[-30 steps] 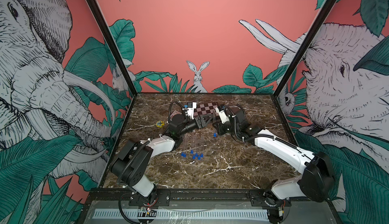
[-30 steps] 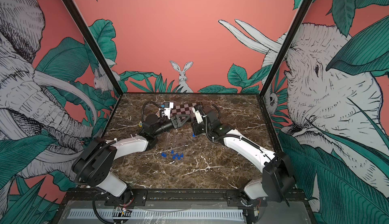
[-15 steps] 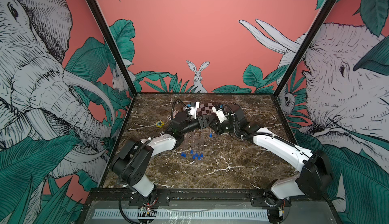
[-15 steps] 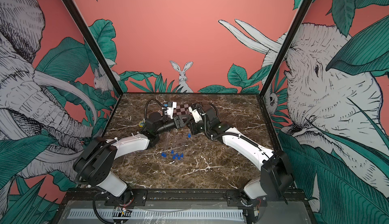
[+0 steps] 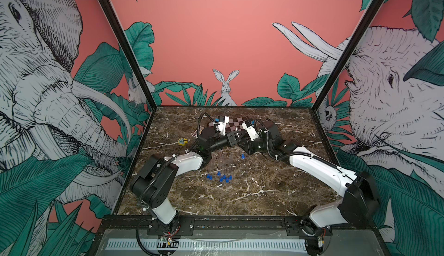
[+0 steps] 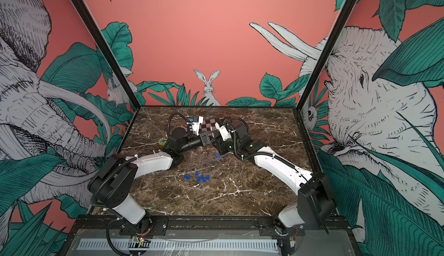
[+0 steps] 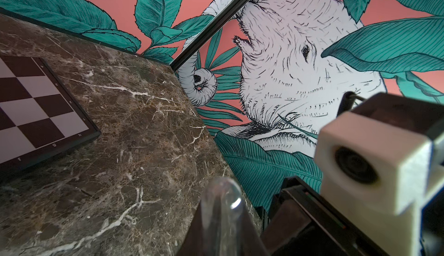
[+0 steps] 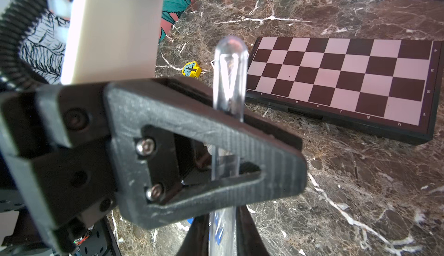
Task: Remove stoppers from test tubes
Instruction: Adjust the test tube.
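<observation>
The tube [image 8: 229, 74] is held up in front of the board [image 8: 341, 79], apparently clear of the desk [image 8: 336, 182], with its round end pointing away from the right claw [image 8: 221, 241]. The left claw [image 8: 225, 134] is clamped shut round the tube near its round end. The stopper [image 8: 217, 230] shows only as a blue spot at the mouth end, past the right claw's fingers. They flank the glass, but I cannot tell whether they pinch it.

For a clean pull, I judge the right claw should bite the plug alone (not the tube's lip). It should then draw straight along the tube's axis while the left claw holds firm without twisting. Loose stoppers [image 5: 224, 178] lie nearer the robot, a fair place to drop this one.
</observation>
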You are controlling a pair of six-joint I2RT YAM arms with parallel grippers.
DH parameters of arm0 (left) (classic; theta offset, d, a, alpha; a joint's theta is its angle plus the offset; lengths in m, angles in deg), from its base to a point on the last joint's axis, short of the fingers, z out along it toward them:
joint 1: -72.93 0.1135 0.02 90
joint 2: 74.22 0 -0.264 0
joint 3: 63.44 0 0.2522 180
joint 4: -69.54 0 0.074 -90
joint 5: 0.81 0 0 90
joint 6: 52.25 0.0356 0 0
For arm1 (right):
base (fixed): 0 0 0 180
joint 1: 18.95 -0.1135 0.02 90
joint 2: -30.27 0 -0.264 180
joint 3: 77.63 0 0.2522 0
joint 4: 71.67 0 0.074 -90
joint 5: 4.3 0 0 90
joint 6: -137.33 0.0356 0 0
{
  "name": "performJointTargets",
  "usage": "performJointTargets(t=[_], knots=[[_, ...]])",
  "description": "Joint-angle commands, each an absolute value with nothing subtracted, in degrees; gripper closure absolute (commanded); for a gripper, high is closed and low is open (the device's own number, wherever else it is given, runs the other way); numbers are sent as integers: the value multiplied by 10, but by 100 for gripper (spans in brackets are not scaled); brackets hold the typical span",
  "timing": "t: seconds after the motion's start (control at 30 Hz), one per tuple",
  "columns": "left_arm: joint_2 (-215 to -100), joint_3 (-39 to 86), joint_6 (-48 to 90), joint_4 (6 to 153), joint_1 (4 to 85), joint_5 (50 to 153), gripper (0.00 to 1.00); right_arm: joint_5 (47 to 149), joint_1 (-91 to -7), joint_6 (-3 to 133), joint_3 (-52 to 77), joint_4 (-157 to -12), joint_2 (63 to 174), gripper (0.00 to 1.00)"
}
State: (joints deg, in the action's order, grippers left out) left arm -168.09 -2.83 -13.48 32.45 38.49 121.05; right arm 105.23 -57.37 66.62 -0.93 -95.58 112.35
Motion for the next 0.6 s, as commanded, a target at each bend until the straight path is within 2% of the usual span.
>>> performJointTargets(t=[0.0, 0.03, 0.27, 0.4, 0.57], knots=[[-1671, -15, -146, 307, 383, 1205, 96, 1054, -569, 673, -17, -930, 1094, 73], [-1669, -15, -148, 305, 383, 1202, 100, 1053, -566, 679, -19, -926, 1086, 69], [-1643, -12, -148, 321, 386, 1155, 100, 1110, -483, 796, -87, -831, 1005, 47], [-1621, -13, -148, 323, 393, 1108, 100, 1166, -433, 871, -145, -747, 972, 39], [-1610, -9, -161, 289, 396, 1050, 100, 1215, -424, 990, -212, -592, 1006, 33]])
